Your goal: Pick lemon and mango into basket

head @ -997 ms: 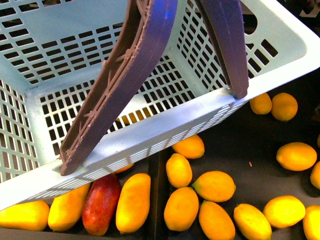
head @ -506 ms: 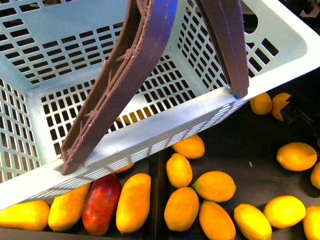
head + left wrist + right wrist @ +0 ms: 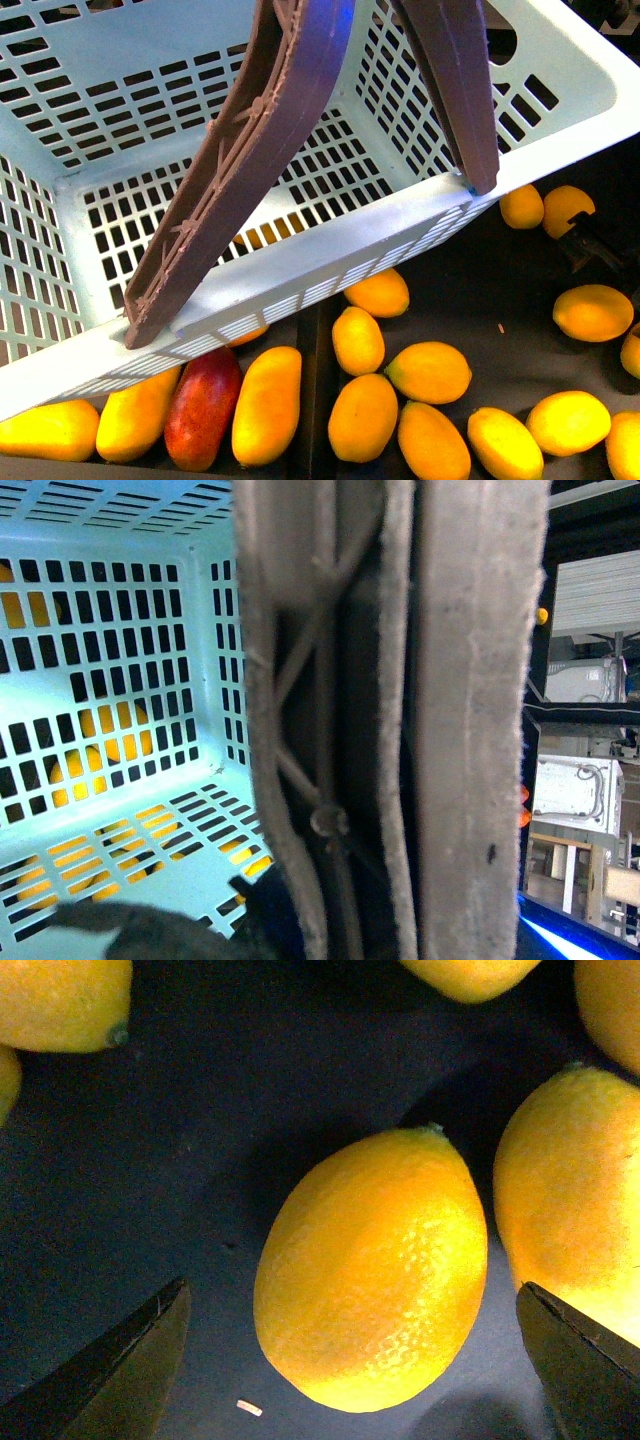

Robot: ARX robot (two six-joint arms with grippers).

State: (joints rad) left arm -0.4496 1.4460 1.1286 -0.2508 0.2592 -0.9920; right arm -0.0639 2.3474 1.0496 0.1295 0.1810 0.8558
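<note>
1. Front view: the basket (image 3: 330, 262) is hanging tilted above the tabletop (image 3: 500, 295), filling the upper left. Its two brown handles (image 3: 250, 160) are rising out of the top of the picture. Mangoes are lying under and in front of its near rim, one (image 3: 266, 405) right beside a dark red fruit (image 3: 203, 408), and none looks to be inside yet. The right hand (image 3: 590, 248) was absent two seconds ago. It is now showing at the right edge, lower than a second ago, between two lemons (image 3: 565, 207) and (image 3: 592, 312). I judge it is coming down for a lemon first, so the mango is waiting its turn.

2. Left wrist view: the handles, pressed together, are running straight through the middle, with the basket's slotted wall and floor behind. Yellow is showing through the slots. The left hand (image 3: 300, 930) is mostly hidden, but I judge it is gripping the basket by those handles.

3. Right wrist view: the right hand is open, with its dark fingertips (image 3: 130, 1360) spread wide. One lemon (image 3: 372, 1270) is lying on the tabletop between them, untouched, and a neighbouring lemon (image 3: 575, 1200) is crowding one side.
</note>
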